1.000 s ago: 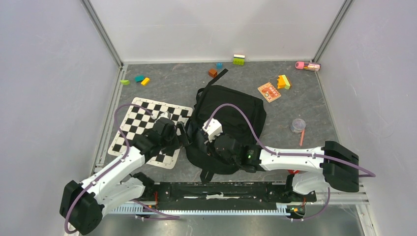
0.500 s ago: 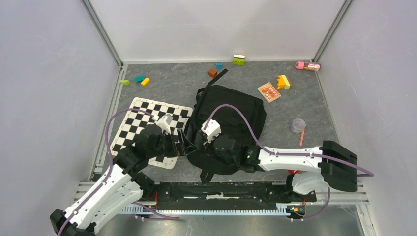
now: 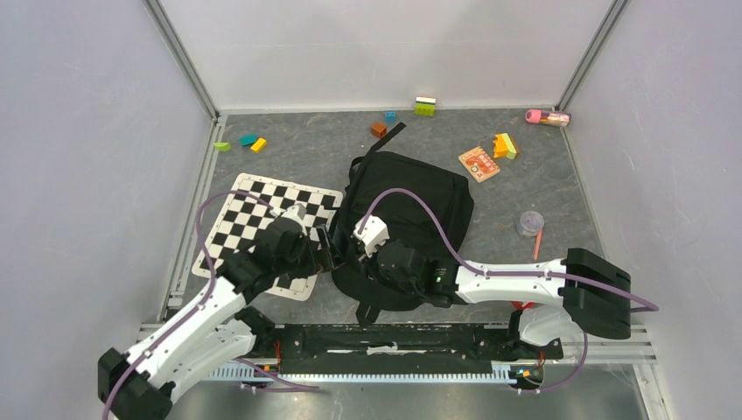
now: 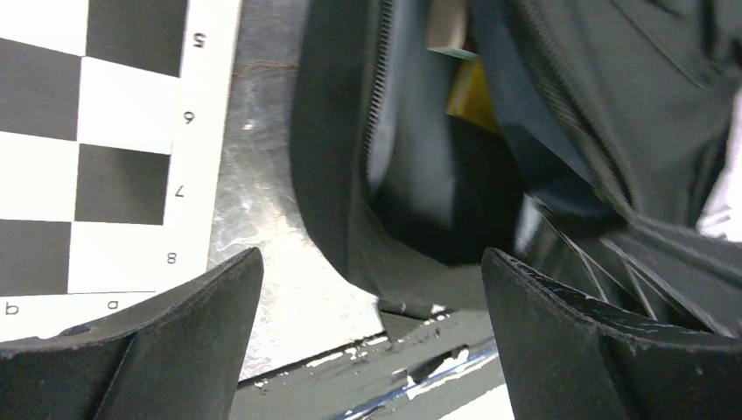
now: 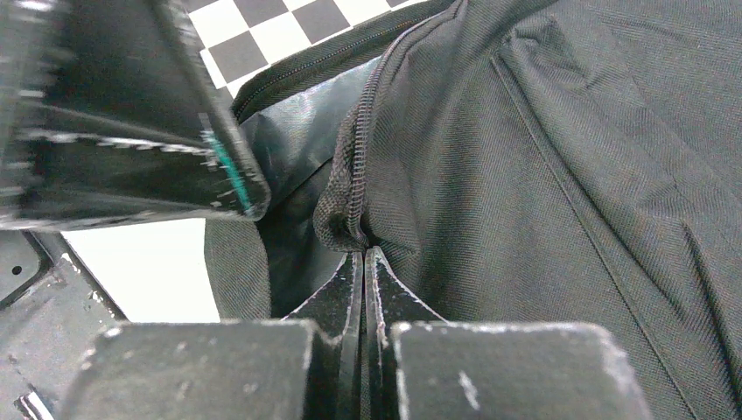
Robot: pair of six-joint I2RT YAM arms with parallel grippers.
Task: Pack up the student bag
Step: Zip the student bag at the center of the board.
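The student bag (image 3: 420, 199) lies in the middle of the table, black, with its zipped mouth facing the near left. My right gripper (image 3: 366, 261) is shut on the fabric at the bag's zip edge (image 5: 348, 188); its tips (image 5: 363, 255) pinch the bunched cloth. The bag's mouth gapes and shows a grey lining (image 4: 411, 149) and a yellow thing (image 4: 472, 92) inside. My left gripper (image 3: 327, 250) is open at that mouth, nothing between its fingers (image 4: 372, 262). One left finger (image 5: 131, 131) shows in the right wrist view.
A checkered board (image 3: 254, 219) lies left of the bag, under the left arm. Coloured blocks (image 3: 425, 106) stand along the back, with an orange card (image 3: 479, 163), a pink item (image 3: 547, 116), a small clear pot (image 3: 529, 223) and a pink pencil (image 3: 537, 245) to the right.
My left gripper has stayed near the bag's mouth, still open. The right gripper has shifted slightly left, keeping its hold on the bag's edge.
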